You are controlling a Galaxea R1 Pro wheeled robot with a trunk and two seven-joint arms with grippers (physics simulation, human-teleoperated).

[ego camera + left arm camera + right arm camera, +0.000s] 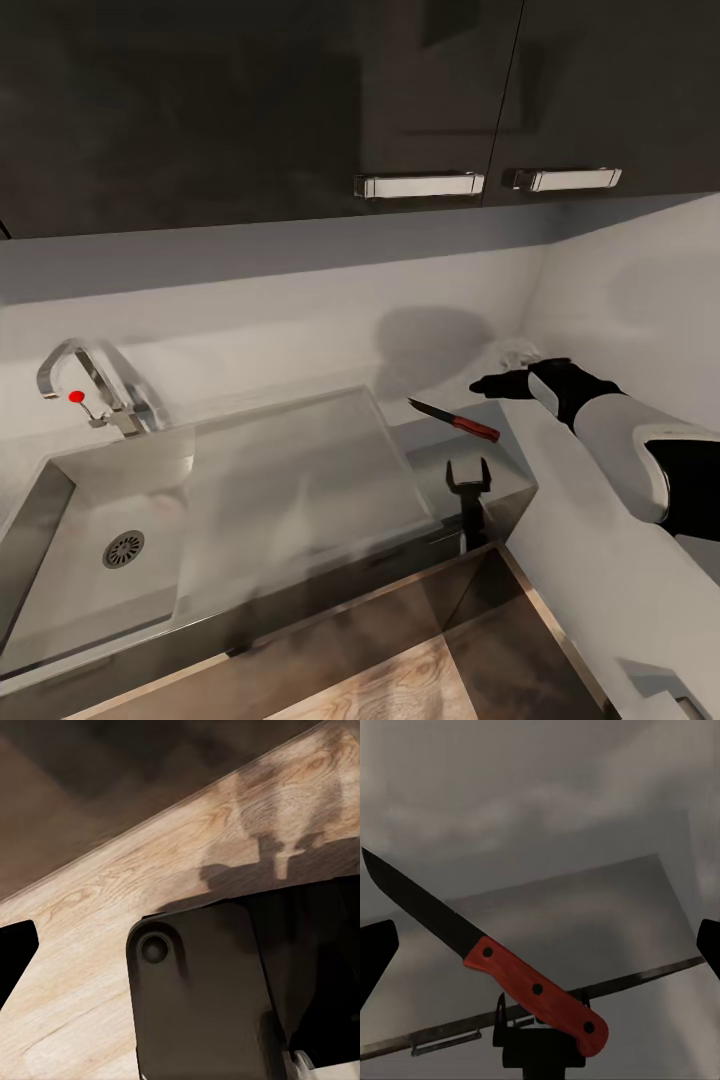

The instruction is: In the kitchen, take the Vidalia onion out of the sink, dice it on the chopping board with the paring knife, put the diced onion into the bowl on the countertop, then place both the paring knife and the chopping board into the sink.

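The paring knife (455,420) (510,967), red-handled with a dark blade, lies flat on the grey countertop (505,455) just right of the sink (60,520). My right gripper (492,385) (542,949) is open and hovers over the knife. Its fingertips (375,956) stand wide on either side of it and do not touch it. My left gripper (180,952) hangs open over the wooden floor (82,945), holding nothing. The Vidalia onion, the chopping board and the bowl are out of view.
The sink has a round drain (124,548), a flat drainboard (300,470) and a chrome tap (85,385) with a red dot. Dark wall cabinets (300,100) hang above. A white wall (640,330) closes the right corner. A dark forked shape (468,485) stands at the counter's front edge.
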